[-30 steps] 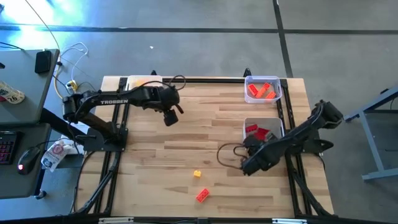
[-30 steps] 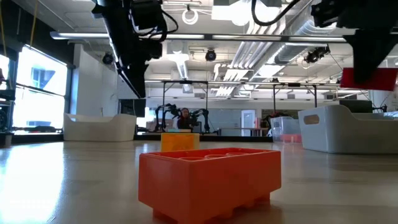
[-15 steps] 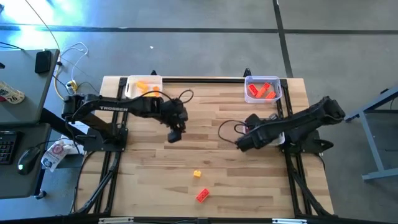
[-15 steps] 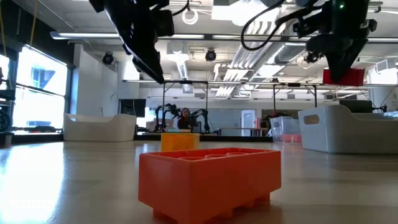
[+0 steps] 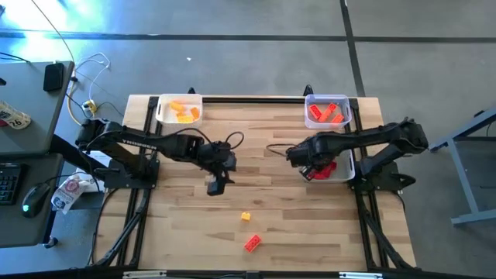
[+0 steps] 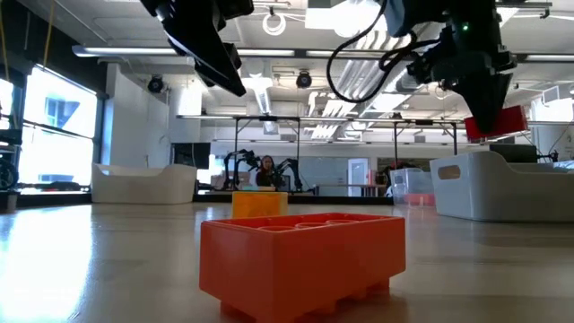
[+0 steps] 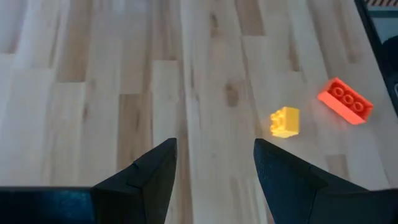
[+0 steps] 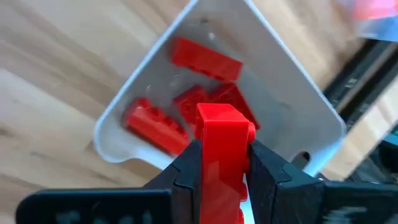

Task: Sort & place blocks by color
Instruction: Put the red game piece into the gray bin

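Observation:
My right gripper (image 8: pixel 221 163) is shut on a red block (image 8: pixel 220 134) above the near-right white tray (image 8: pixel 298 106), which holds a few red blocks (image 8: pixel 155 124). In the high view this gripper (image 5: pixel 308 163) is at the tray's left end. My left gripper (image 7: pixel 214 165) is open with nothing between its fingers, above the table's middle (image 5: pixel 215 184). A yellow block (image 7: pixel 285 121) and an orange block (image 7: pixel 345 101) lie on the wood nearer the table's near edge. In the low view, the orange block (image 6: pixel 300 260) is in front of the yellow one (image 6: pixel 260 204). My right gripper pinches the red block by two opposite sides (image 8: pixel 205 158) between its two fingers (image 8: pixel 268 168). The fingers come from above, pointing steeply down. The block sticks out past the fingertips and hangs clear above the white tray (image 6: pixel 504 121).
A white tray (image 5: pixel 164 116) with yellow blocks stands at the far left. A clear tray (image 5: pixel 346 116) with orange blocks stands at the far right. Black frame rails run along the table's edges. Bare wood lies between the two arms and around the loose blocks.
My right gripper has carried the red block from the near right toward the table's far edge, stopping over the white tray. My left gripper, still open, has swung from near the far-left tray toward the table's near edge and tipped its fingers away from straight down.

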Available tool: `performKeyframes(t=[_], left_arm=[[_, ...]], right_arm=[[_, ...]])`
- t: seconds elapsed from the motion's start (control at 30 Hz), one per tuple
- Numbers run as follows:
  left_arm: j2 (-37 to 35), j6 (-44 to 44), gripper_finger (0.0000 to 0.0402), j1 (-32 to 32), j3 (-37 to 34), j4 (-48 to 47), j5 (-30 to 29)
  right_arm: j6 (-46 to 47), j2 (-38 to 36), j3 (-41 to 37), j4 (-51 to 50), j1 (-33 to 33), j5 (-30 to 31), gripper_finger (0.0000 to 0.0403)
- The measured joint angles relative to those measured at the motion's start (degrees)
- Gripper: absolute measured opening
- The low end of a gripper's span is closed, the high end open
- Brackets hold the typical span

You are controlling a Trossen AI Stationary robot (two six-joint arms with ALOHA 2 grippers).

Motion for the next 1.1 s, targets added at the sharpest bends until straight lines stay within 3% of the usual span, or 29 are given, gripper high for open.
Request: performKeyframes(t=[0.4, 0.77, 0.93, 1.1], left_arm=[[4.01, -0.07, 0.0200, -6.23, 0.04, 4.89, -0.35], [10.09, -0.12, 0.0200, -10.24, 0.02, 11.34, -2.30], [12.53, 0.04, 0.0200, -11.15, 0.02, 12.21, -2.75], [15.05, 0.04, 0.0200, -11.86, 0.02, 12.59, -2.51]], right_arm=[[-7.66, 0.75, 0.04, 2.04, -6.52, -6.77, 0.0066], [-12.01, 7.50, 0.04, 2.71, -7.63, -9.79, 0.0067], [-12.47, 9.88, 0.04, 2.82, -7.65, -9.63, 0.0111], [-13.14, 10.19, 0.04, 3.19, -7.63, -4.81, 0.0136]])
